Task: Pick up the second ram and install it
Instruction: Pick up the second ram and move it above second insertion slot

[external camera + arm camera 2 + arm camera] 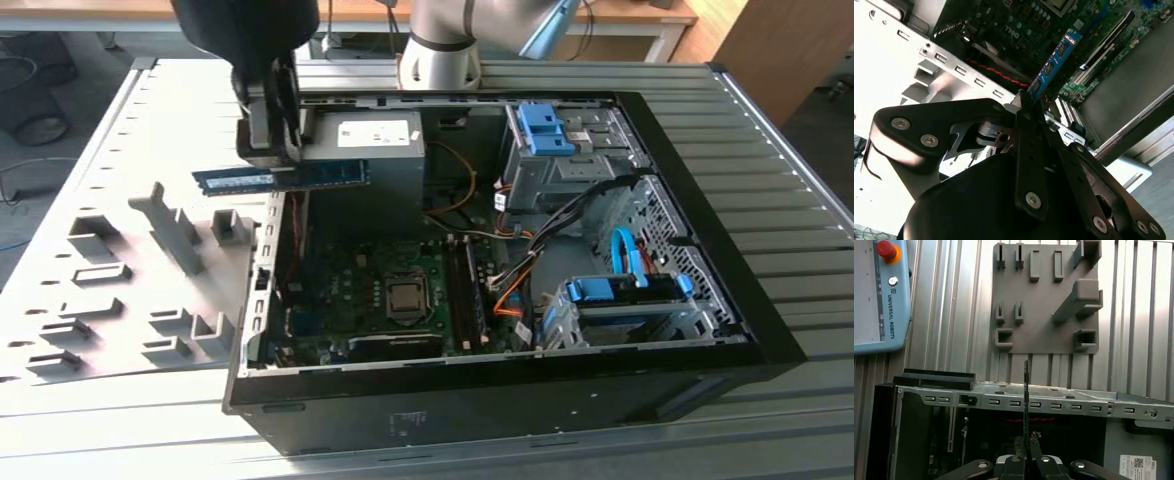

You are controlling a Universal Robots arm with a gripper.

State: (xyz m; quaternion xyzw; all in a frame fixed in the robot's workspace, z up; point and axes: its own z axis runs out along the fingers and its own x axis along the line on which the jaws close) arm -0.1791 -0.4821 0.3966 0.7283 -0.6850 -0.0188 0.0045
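Observation:
The second ram (280,177), a long blue-green stick with black chips, hangs level in the air over the open computer case's wall on the exterior view's left. My gripper (276,160) is shut on its middle from above. In the second wrist view the ram (1054,62) sticks out past the black fingers (1029,125) toward the motherboard. The first wrist view has the ram (1026,400) edge-on, rising from the gripper (1026,452) above the case's metal rim. The long memory slots (462,290) lie on the motherboard beside the processor socket (400,295), well off from the gripper.
The case (747,300) lies on its side on a ribbed metal table, with a power supply (378,140), blue drive brackets (545,130) and cables inside. A grey holder plate (120,290) with upright blocks sits beside it. A control pendant (879,295) rests on the table.

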